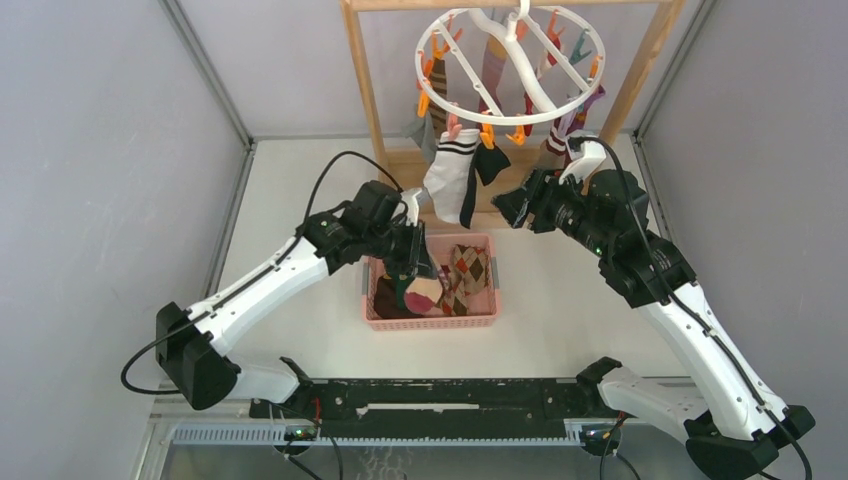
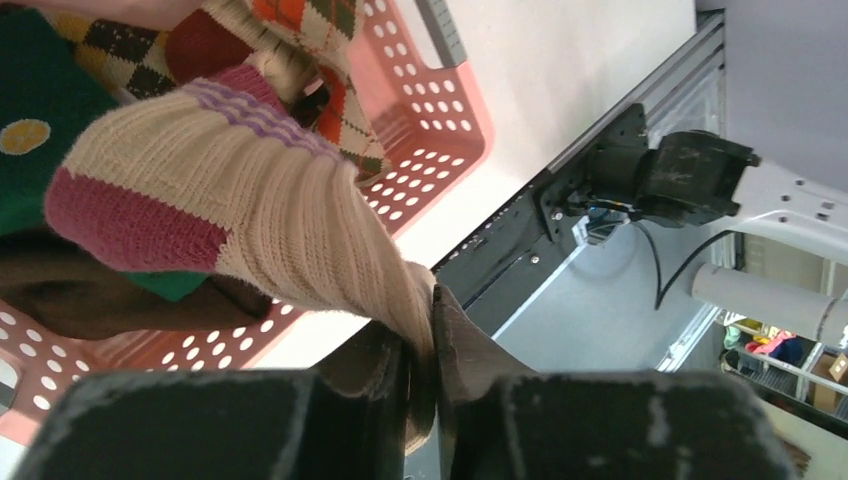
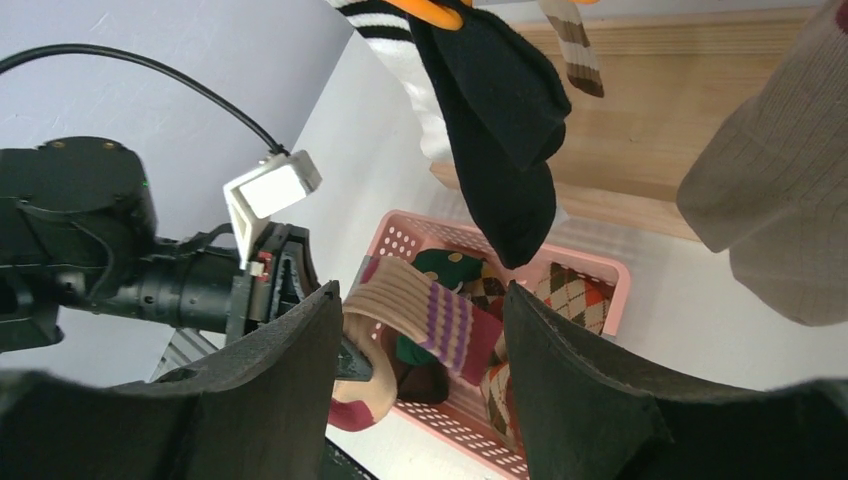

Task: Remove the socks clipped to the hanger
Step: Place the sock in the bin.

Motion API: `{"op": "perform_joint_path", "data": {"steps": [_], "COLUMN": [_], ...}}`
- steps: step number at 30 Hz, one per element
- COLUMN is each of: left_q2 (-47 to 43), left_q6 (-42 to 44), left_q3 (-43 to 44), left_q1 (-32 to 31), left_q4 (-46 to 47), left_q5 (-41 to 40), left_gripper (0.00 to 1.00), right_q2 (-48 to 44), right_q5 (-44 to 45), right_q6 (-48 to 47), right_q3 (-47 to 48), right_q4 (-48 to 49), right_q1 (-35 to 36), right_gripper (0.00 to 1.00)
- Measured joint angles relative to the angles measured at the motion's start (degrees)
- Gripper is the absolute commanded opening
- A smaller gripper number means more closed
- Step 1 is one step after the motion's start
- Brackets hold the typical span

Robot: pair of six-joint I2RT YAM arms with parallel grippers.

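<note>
Top external view shows the left arm stretched forward, wrist bent down, the left gripper clamped on a cream striped sock over the pink basket. The right gripper, jaws apart, points at a black sock clipped to the white hanger.

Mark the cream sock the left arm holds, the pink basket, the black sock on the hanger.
cream sock (image 2: 285, 210), left wrist view, ribbed leg.
pink basket (image 1: 430, 322), top external view, near wall.
black sock (image 3: 500, 130), right wrist view, mid body.
</note>
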Motion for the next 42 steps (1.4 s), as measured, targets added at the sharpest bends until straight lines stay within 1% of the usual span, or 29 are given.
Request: {"op": "perform_joint_path", "data": {"steps": [1, 3, 4, 5, 6, 10, 11, 12, 13, 15, 16, 24, 31, 37, 42], "left_q2": [0.1, 0.3, 0.4, 0.5, 0.6, 1.2, 1.3, 1.4, 1.5, 1.6, 1.7, 1.8, 2.6, 3.6, 7.4], "left_q6": [0.1, 0.4, 0.4, 0.5, 0.5, 0.6, 0.6, 0.7, 0.8, 1.2, 1.7, 2.1, 3.5, 4.7, 7.2], "left_q3": [-0.7, -2.1, -2.7, -3.2, -3.6, -4.5, -4.6, -4.6, -4.6, -4.6, -4.6, -3.6, 5.2, 9.1, 12.0], "left_q1": [0.0, 0.0, 0.0, 0.0, 0.0, 0.0, 0.0, 0.0, 0.0, 0.0, 0.0, 0.0, 0.7, 3.3, 7.0], "left_q4": [0.3, 0.8, 0.9, 1.0, 1.3, 1.8, 1.9, 2.0, 2.0, 1.9, 1.7, -1.5, -4.0, -3.9, -2.3], "left_q5": [-0.1, -0.4, -0.8, -1.1, -1.4, -3.0, -3.5, -3.9, -4.5, -5.7, -6.3, -12.3, -16.7, -18.0, -17.7], "left_gripper": [0.27, 0.31, 0.35, 0.42, 0.46, 0.49, 0.53, 0.58, 0.69, 0.96, 0.99, 1.00, 1.00, 1.00, 1.00], "right_q2": [0.0, 0.0, 0.0, 0.0, 0.0, 0.0, 0.0, 0.0, 0.1, 0.2, 0.3, 1.2, 2.8, 6.7, 9.2], "right_q5": [-0.1, -0.4, -0.5, -0.6, -0.8, -1.4, -1.6, -1.8, -1.9, -2.2, -2.3, -3.1, -3.3, 0.2, 1.5], "right_q6": [0.0, 0.0, 0.0, 0.0, 0.0, 0.0, -0.1, -0.1, -0.1, -0.1, -0.1, -0.1, -0.1, -0.1, -0.2], "right_q3": [0.0, 0.0, 0.0, 0.0, 0.0, 0.0, 0.0, 0.0, 0.0, 0.0, 0.0, 0.0, 0.0, 0.0, 0.0], "right_q4": [0.0, 0.0, 0.0, 0.0, 0.0, -0.1, -0.1, -0.1, -0.1, -0.2, -0.2, -0.2, -0.1, 0.9, 1.7], "right_q1": [0.0, 0.0, 0.0, 0.0, 0.0, 0.0, 0.0, 0.0, 0.0, 0.0, 0.0, 0.0, 0.0, 2.1, 4.2], "right_gripper": [0.67, 0.67, 0.67, 0.67, 0.67, 0.67, 0.67, 0.67, 0.67, 0.67, 0.67, 0.67, 0.66, 0.66, 0.66]}}
